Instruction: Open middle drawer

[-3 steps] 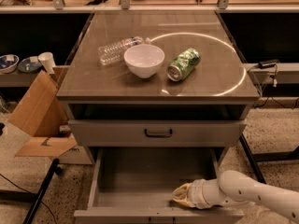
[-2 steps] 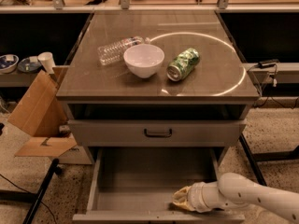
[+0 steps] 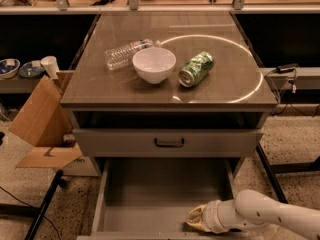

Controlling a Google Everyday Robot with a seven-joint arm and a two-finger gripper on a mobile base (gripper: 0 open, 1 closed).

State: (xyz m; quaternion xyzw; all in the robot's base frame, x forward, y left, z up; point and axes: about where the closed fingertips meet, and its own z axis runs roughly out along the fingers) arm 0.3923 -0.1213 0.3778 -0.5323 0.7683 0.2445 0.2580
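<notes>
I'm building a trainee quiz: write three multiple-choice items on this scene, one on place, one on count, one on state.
1. Where in view is the pincer? A high left; B low right, at the middle drawer's front; C top centre.
2. How many objects lie on the cabinet top? A two; B three; C five.
3. The middle drawer is: A pulled out; B shut; C removed.
Answers: B, it sits low at the open drawer's right corner; B, bottle, bowl, can; A, its grey inside shows.
</notes>
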